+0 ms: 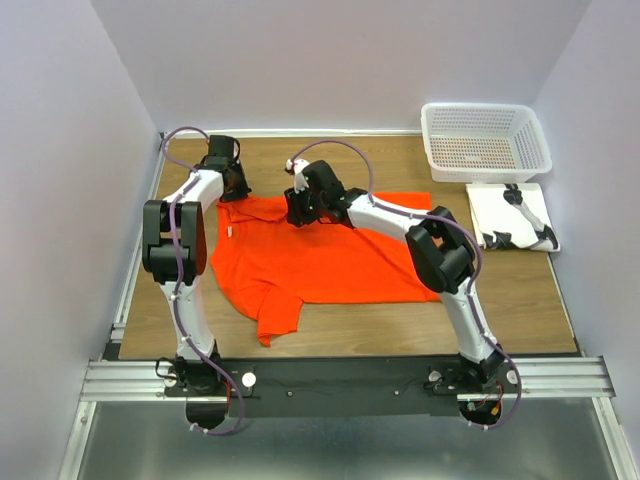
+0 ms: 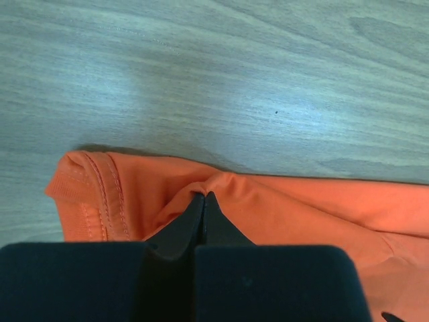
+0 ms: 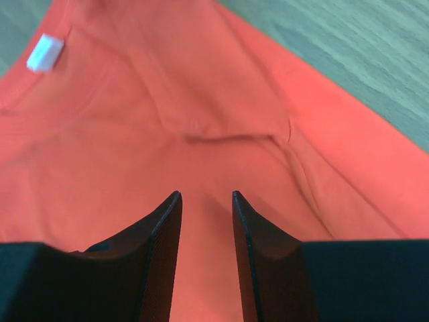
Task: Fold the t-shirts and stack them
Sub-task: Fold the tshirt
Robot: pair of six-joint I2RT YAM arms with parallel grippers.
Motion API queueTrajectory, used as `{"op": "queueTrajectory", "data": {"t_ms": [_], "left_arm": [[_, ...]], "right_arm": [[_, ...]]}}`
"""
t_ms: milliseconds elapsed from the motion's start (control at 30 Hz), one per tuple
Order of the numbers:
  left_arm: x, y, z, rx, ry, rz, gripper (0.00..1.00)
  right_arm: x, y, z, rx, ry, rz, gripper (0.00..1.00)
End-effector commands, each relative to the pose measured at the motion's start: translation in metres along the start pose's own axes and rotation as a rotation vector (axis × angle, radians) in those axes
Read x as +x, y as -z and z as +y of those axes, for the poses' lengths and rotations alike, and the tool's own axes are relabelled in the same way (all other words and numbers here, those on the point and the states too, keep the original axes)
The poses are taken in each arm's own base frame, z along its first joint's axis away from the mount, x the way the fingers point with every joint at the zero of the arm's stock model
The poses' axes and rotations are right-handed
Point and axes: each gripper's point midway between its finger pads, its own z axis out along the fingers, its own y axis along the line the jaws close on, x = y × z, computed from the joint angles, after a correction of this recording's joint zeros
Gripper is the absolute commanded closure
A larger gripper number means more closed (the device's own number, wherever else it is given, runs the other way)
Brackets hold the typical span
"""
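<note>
One bright orange-red t-shirt (image 1: 320, 262) lies spread and partly creased on the wooden table. My left gripper (image 1: 232, 186) is at the shirt's far left corner. In the left wrist view, that left gripper (image 2: 203, 196) is shut, pinching a small ridge of t-shirt (image 2: 301, 208) cloth next to a stitched hem (image 2: 100, 194). My right gripper (image 1: 297, 214) hovers low over the shirt's far edge, near the middle. In the right wrist view, this right gripper (image 3: 206, 194) is open with only flat t-shirt (image 3: 167, 100) fabric showing between the fingers. A white label (image 3: 45, 52) shows at the upper left.
A white mesh basket (image 1: 480, 108) stands at the back right corner. In front of it lies a folded white t-shirt (image 1: 488, 208) with a black print (image 1: 530, 222) on it. Grey walls close in on three sides of the table (image 1: 520, 300).
</note>
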Motion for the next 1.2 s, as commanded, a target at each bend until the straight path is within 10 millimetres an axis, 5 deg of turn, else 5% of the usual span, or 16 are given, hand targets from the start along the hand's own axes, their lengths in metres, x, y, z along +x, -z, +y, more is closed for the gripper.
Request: {"op": "queueTrajectory", "data": {"t_ms": [0,400,600,900,1000,1167], "left_arm": [[-0.008,-0.004,0.003,-0.019,-0.011,-0.030,1.00],[-0.008,0.001,0.003,-0.018,-0.011,-0.033,1.00],[-0.009,0.002,0.003,-0.017,-0.011,-0.036,1.00],[-0.006,0.003,0.002,-0.014,-0.003,-0.028,1.00],[-0.006,0.004,0.003,-0.018,-0.005,-0.028,1.00],[-0.010,0.011,0.000,-0.013,0.000,-0.028,1.00]], "right_arm": [[-0.018,-0.020,0.003,0.016,-0.230,-0.093,0.55],[-0.009,-0.053,0.019,-0.093,-0.685,-0.174,0.52],[0.011,-0.061,0.012,-0.057,-0.797,-0.166,0.52],[0.015,-0.071,0.011,-0.087,-0.901,-0.196,0.53],[0.012,-0.072,0.013,-0.096,-0.902,-0.199,0.57],[0.003,-0.063,0.017,-0.106,-0.880,-0.209,0.82]]}}
